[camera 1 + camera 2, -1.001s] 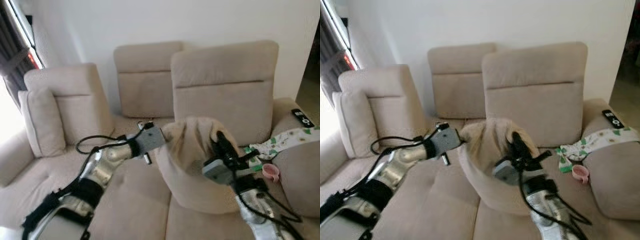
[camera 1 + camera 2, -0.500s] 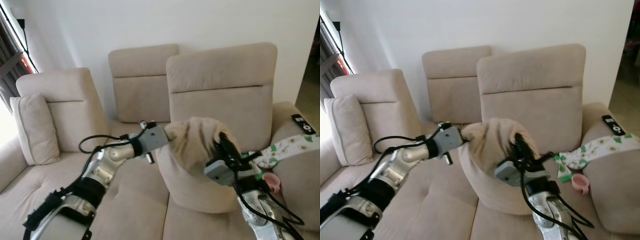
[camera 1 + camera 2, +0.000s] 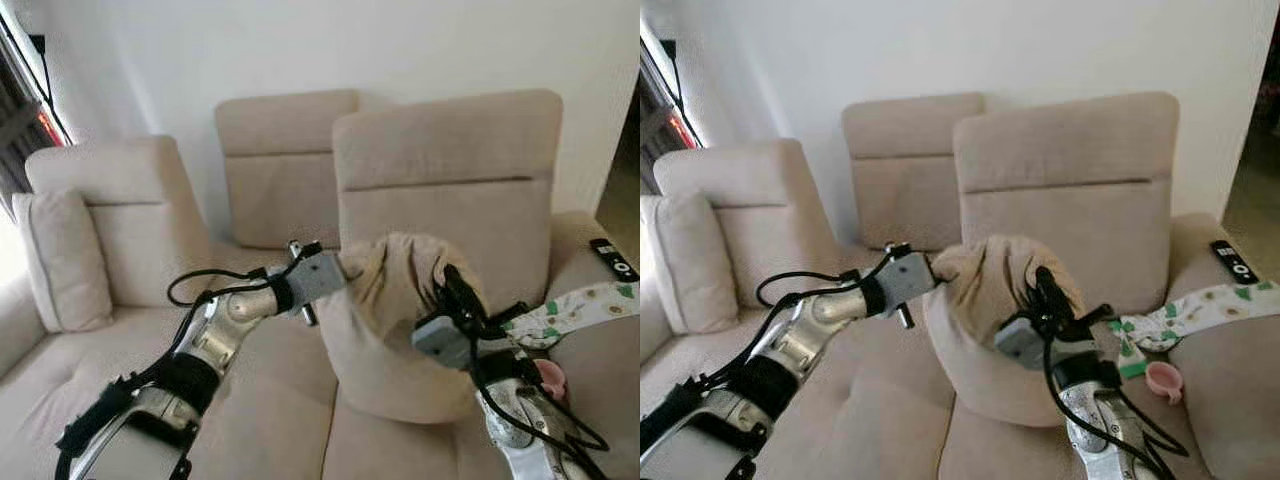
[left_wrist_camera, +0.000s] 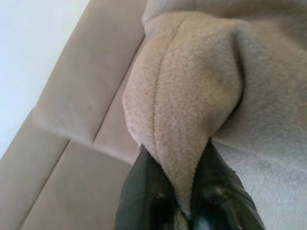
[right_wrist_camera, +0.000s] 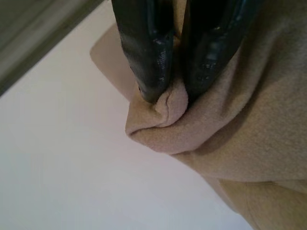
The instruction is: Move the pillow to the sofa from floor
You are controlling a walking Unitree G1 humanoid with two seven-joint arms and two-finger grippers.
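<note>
A beige pillow [image 3: 385, 330] hangs between my two arms above the seat of the beige sofa [image 3: 270, 400], in front of its right backrest. My left gripper [image 3: 345, 268] is shut on the pillow's upper left corner; in the left wrist view its black fingers [image 4: 148, 191] pinch the fleecy pillow corner [image 4: 182, 120]. At the pillow's upper right edge my right gripper [image 3: 448, 280] is shut too, and the right wrist view shows its fingers [image 5: 148, 48] clamping a fold of the fabric [image 5: 163, 115]. The pillow's bottom sags close to the seat cushion.
Another beige cushion [image 3: 60, 260] leans at the sofa's left end. On the right lie a green-patterned white cloth [image 3: 580, 305], a small pink object [image 3: 550, 375] and a black remote [image 3: 612, 255] on the armrest. A dark curtain [image 3: 15, 110] is at far left.
The view has shifted slightly. Both grippers still hold the pillow, which has moved a short way over the seat, at about the same height.
</note>
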